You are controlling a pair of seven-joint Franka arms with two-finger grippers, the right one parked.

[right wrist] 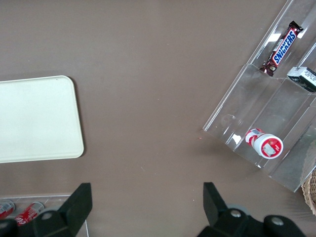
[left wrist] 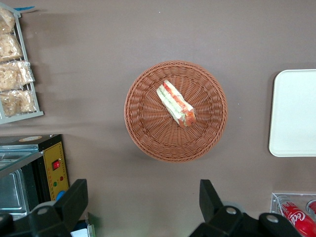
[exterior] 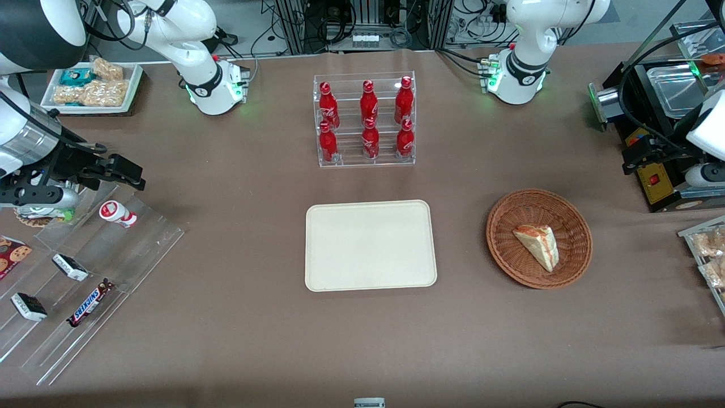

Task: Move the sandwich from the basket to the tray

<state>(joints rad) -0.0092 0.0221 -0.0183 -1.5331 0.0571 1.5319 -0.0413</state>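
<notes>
The sandwich (exterior: 538, 245), a pale bread wedge with red and green filling, lies in the round woven basket (exterior: 498, 226) toward the working arm's end of the table. The cream tray (exterior: 371, 245) lies flat beside the basket, at the middle of the table, with nothing on it. My left gripper (exterior: 627, 161) hangs high above the table, farther from the front camera than the basket. In the left wrist view the gripper (left wrist: 143, 202) is open and empty, apart from the basket (left wrist: 143, 123), the sandwich (left wrist: 176, 103) and the tray (left wrist: 294, 113).
A clear rack of red cola bottles (exterior: 366, 119) stands farther from the front camera than the tray. A black appliance with a yellow panel (exterior: 660, 181) and a rack of snack packs (exterior: 708, 255) sit at the working arm's end. A stepped acrylic rack (exterior: 85, 272) holds chocolate bars at the parked arm's end.
</notes>
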